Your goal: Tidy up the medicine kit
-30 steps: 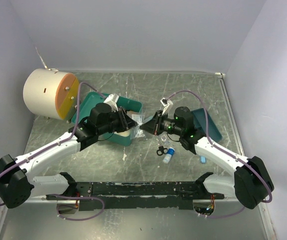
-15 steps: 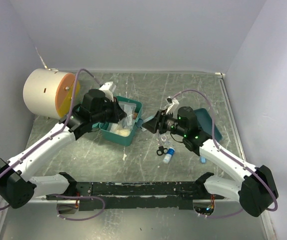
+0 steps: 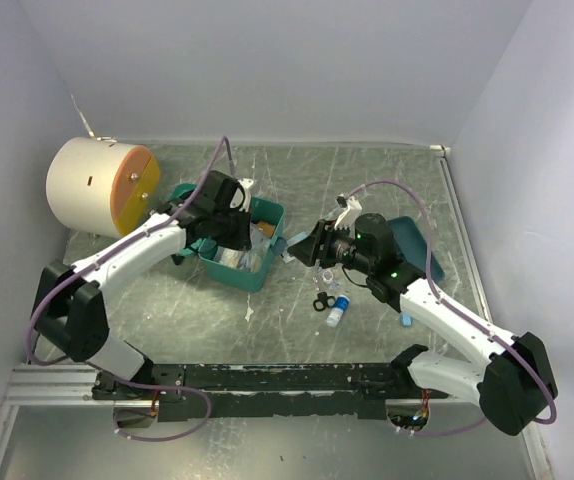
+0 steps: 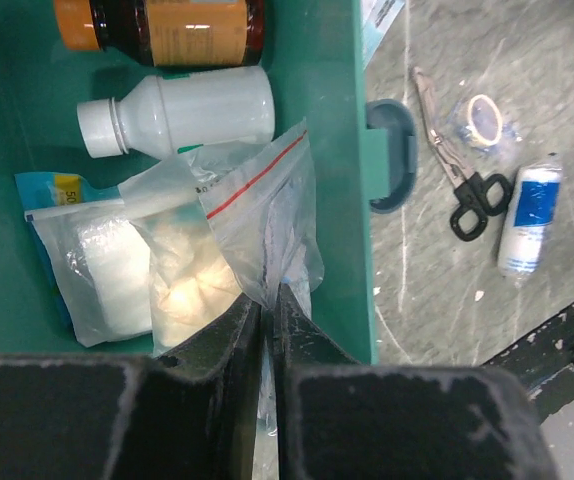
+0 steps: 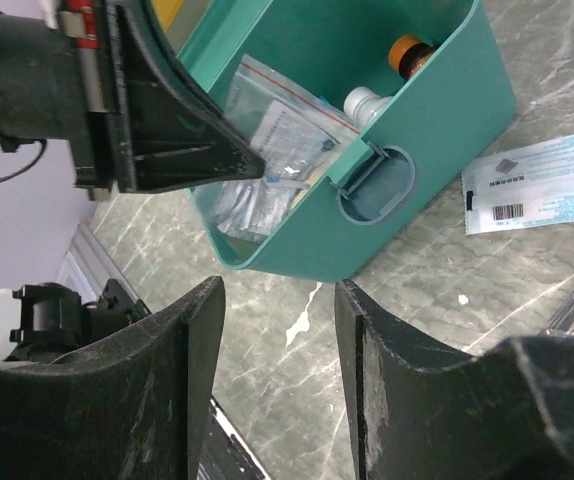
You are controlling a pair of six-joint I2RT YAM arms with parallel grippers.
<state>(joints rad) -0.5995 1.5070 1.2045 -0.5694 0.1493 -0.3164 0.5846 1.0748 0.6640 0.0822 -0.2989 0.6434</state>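
The medicine kit [image 3: 250, 278] is an open teal box left of centre. My left gripper [image 4: 267, 296] hangs over it, shut on the lower edge of a clear zip bag [image 4: 267, 195] with a red stripe that dips into the box. Inside lie an amber bottle [image 4: 167, 20], a white bottle [image 4: 187, 108] and gauze packets [image 4: 102, 268]. My right gripper [image 5: 277, 300] stands open and empty just right of the kit [image 5: 417, 130], high over the table, looking at the left fingers [image 5: 182, 135] and the bag [image 5: 277, 150].
Black scissors [image 3: 324, 298], a blue-and-white roll [image 3: 338, 311] and a tape ring [image 4: 484, 117] lie right of the kit. A printed packet [image 5: 537, 195] lies by the kit. A darker teal tray [image 3: 414, 245] sits behind the right arm. A cream cylinder [image 3: 95, 187] stands at the far left.
The right gripper opened and let go of the bag, then drew back a little. The left gripper closed on the bag and carried it left, over the kit.
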